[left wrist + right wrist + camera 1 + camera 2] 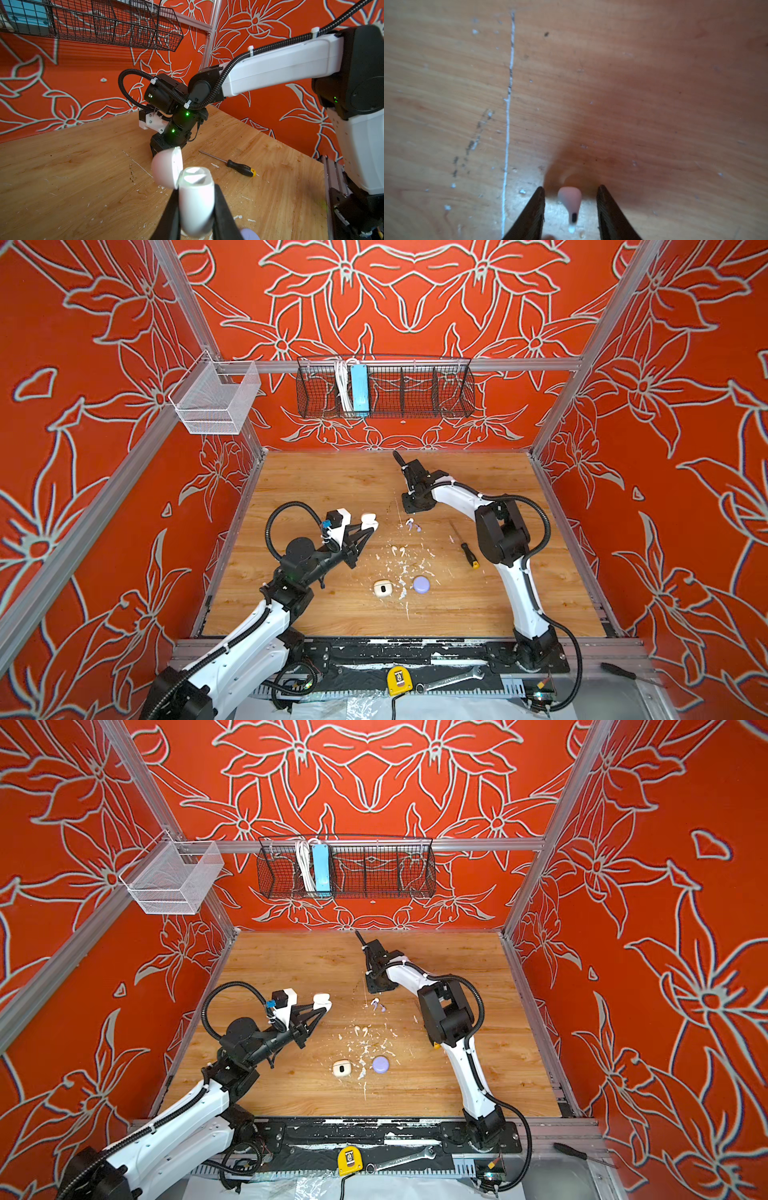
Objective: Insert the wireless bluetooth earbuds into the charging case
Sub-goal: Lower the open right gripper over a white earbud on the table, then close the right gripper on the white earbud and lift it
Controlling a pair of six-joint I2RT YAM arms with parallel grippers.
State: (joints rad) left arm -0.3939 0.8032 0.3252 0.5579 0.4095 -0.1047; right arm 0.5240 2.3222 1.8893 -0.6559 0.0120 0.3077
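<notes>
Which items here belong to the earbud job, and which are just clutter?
Job: open white case in the left gripper; pale earbud between the open jaws of the right gripper; lavender earbuds; white earbuds; cream case; lavender case.
Clutter: yellow-tipped screwdriver; wrench; power strip in the wire basket; paint flecks.

Those walls (415, 302) are loud orange-red with pale grey flower outlines. The table (332, 489) is light wood grain, flecked white. There's a white case (195, 203), cream case (382, 588), lavender case (421, 584), lavender earbuds (412, 525), plus a black-and-yellow screwdriver (469, 554).
</notes>
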